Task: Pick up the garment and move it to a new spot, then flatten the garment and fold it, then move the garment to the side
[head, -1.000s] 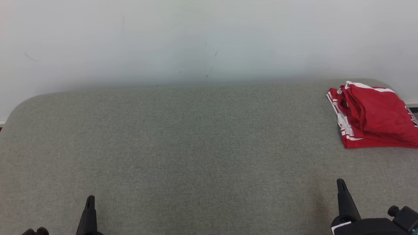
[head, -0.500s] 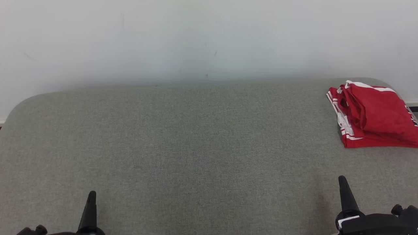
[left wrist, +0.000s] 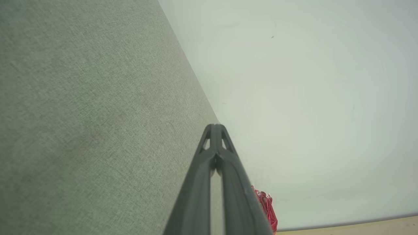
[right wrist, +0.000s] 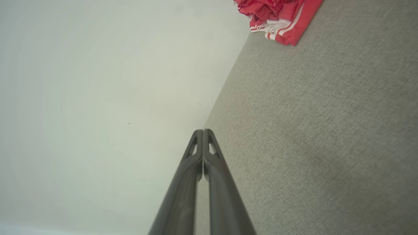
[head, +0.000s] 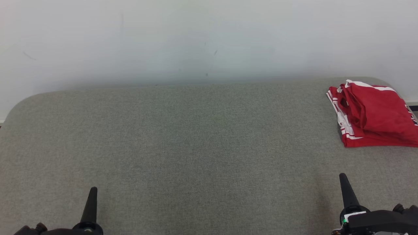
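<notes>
The garment (head: pixel 374 115) is red with white stripes and lies folded at the far right of the grey padded table (head: pixel 196 147), reaching the right frame edge. The right wrist view catches the garment (right wrist: pixel 281 18) at its top edge; in the left wrist view the garment (left wrist: pixel 267 207) peeks out behind the fingers. My left gripper (head: pixel 93 190) sits low at the near left, shut and empty, its tips (left wrist: pixel 214 125) pressed together. At the near right my right gripper (head: pixel 343 176) is also shut with nothing in it, its tips (right wrist: pixel 202 131) touching, well short of the garment.
A plain white wall (head: pixel 209 39) runs right behind the table's far edge. The table's corners are rounded at far left and far right. A dark strip of floor trim (head: pixel 412 107) shows past the garment.
Both grippers have crept a little forward, away from the near edge. The garment has stayed where it was.
</notes>
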Tool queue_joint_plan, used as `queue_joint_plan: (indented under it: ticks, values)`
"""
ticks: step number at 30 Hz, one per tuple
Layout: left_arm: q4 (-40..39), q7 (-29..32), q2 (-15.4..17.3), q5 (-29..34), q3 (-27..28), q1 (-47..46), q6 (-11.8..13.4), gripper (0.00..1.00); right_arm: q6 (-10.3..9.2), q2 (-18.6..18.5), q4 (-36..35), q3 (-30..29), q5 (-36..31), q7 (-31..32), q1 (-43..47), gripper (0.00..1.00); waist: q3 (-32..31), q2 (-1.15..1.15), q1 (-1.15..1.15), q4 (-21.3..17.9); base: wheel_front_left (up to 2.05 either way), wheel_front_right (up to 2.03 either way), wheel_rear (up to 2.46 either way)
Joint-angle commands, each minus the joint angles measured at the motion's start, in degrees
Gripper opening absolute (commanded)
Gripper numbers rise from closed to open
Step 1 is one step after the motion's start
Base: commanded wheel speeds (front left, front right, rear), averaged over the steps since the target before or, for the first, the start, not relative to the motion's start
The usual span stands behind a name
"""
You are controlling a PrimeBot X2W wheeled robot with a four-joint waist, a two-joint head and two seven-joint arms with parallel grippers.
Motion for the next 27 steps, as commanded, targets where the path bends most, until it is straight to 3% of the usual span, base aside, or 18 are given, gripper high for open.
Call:
queue_joint_plan:
  ticks: [1, 27]
  values:
    - [-0.3, 0.3, 0.3, -1.9, 0.2, -1.1, -0.2, 0.00, -0.08, -0.3, -0.3, -0.3, 1.7, 0.3, -1.1, 0.00, 0.0, 0.00, 0.00, 0.0, 0.00, 0.00, 0.00]
    - [0.1, 3.6, 0.3, -14.0, 0.3, -2.6, -0.5, 0.00, -0.11, -0.1, 0.4, -1.5, 14.0, 3.5, -2.5, 0.00, 0.3, 0.00, 0.00, -0.1, 0.00, 0.00, 0.00]
